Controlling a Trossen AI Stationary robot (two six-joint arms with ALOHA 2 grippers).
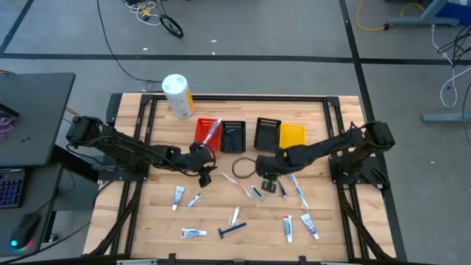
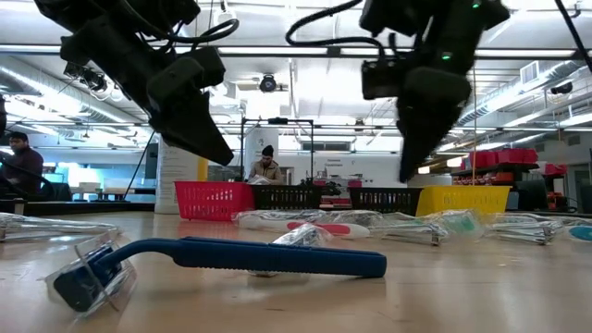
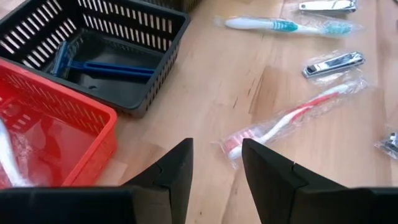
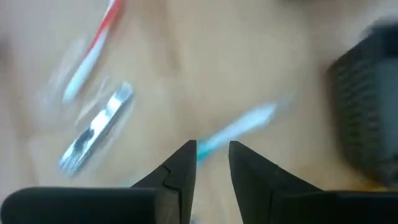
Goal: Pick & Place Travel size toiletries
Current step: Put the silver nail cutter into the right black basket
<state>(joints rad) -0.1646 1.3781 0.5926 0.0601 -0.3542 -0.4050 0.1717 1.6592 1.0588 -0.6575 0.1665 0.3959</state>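
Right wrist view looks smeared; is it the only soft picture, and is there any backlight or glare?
Right wrist view: motion blur smears the blue toothbrush and nail clipper. Left wrist view: sharp, mild sheen on the red toothbrush wrapper. Low view: bright ceiling lights leave both arms dark silhouettes; the razor up close is slightly soft. High view: even light.

You are getting open tabletop point(image 1: 162, 210) along the front left; the bins point(image 1: 250, 134) are blocking the back, wrapped toiletries point(image 1: 294, 193) cluttering the middle.
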